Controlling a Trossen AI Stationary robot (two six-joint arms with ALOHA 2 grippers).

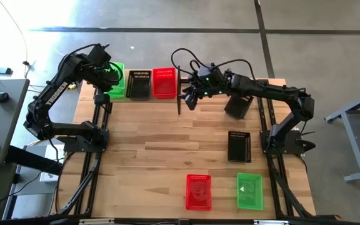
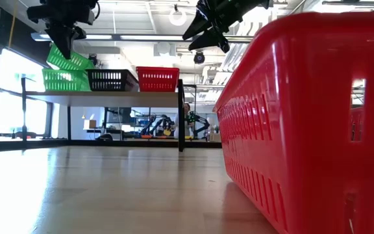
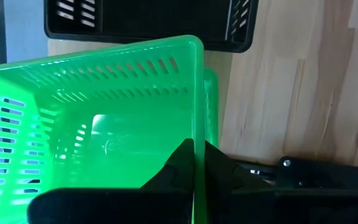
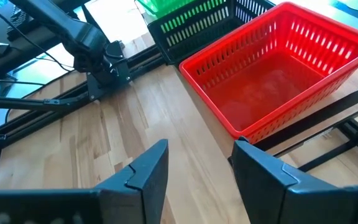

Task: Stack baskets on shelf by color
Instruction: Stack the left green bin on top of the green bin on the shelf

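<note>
Up at eleven o'clock, left gripper (image 3: 194, 163) clamping tilted green basket (image 3: 98, 118) wall over shelf (image 2: 109, 97); "TROSSEN" along arm (image 1: 50, 95). Right gripper (image 4: 197, 168) spread, empty.

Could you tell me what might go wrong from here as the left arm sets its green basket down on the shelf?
The left gripper pinches only one wall of the tilted green basket, so it may slip or land askew on the green basket below. It could also nudge the neighbouring black basket. The right gripper hovers open near the red basket.
</note>
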